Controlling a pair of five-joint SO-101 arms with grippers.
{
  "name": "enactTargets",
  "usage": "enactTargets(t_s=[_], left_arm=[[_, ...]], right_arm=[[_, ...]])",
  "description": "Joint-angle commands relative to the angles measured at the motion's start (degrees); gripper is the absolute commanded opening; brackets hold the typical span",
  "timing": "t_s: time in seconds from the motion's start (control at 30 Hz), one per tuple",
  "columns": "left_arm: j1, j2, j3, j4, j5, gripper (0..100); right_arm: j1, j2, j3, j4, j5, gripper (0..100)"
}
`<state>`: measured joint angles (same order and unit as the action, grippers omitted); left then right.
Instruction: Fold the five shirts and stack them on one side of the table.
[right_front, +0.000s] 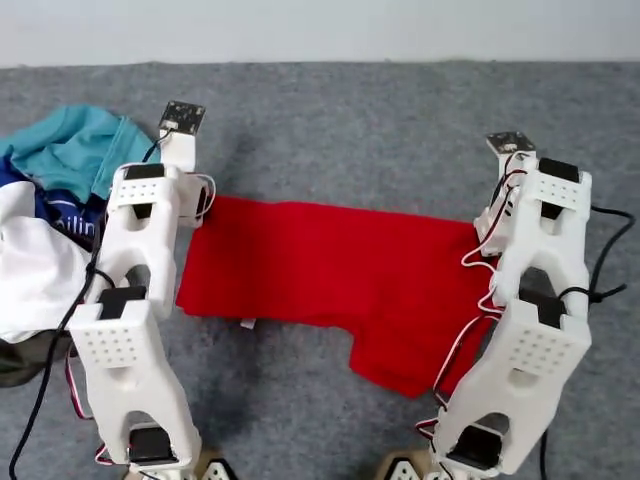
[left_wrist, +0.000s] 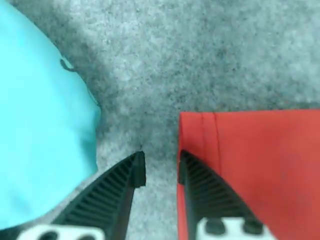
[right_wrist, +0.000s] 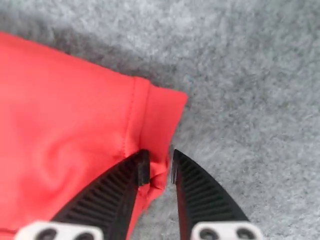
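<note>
The grey, carpet-like surface (right_front: 400, 130) fills the high view; the red shirt (right_front: 330, 265) lies spread flat across its middle, between the two arms, with one flap hanging toward the near edge; a heap of loose shirts sits at the left side of the surface, a teal shirt (right_front: 75, 150) at the far end, a blue shirt (right_front: 55, 215) under it, and a white shirt (right_front: 30, 270) nearer; the left arm (right_front: 135, 260) stands over the red shirt's left edge, just beside the heap; the right arm (right_front: 540, 290) stands over the shirt's right edge; the left claw (left_wrist: 160, 170) is narrowly parted with bare grey surface in the gap, one finger resting over the hemmed edge of the red shirt, the other on the surface near the teal cloth; the right claw (right_wrist: 160, 167) pinches a bunched fold of the red shirt just by its stitched corner.
</note>
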<state>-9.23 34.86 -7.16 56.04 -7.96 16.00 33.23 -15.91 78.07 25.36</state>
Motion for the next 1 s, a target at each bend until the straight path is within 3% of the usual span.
enactTargets(t_s=[0.0, 0.2, 0.37, 0.57, 0.73, 0.97], left_arm=[[-0.3, -0.4, -2.2, -0.4, 0.5, 11], [-2.5, -0.7, -2.2, -0.2, 0.6, 11], [-5.5, -4.7, -5.6, 7.8, 2.1, 6], [0.1, -13.0, -7.3, 13.8, 3.8, 6], [5.5, -10.4, -7.3, 10.6, 3.5, 6], [3.8, -0.6, -7.9, 4.1, 3.4, 6]], right_arm=[[0.7, -4.9, -2.0, 1.7, -0.5, 8.3], [0.8, -4.9, -2.0, 2.1, -0.5, 8.3], [0.8, -4.9, -2.0, 2.4, -0.5, 8.3], [0.7, -4.9, -2.0, 2.4, -0.5, 8.3], [0.7, -4.9, -2.0, 2.4, -0.5, 8.3], [0.7, -4.9, -2.0, 2.4, -0.5, 8.3]])
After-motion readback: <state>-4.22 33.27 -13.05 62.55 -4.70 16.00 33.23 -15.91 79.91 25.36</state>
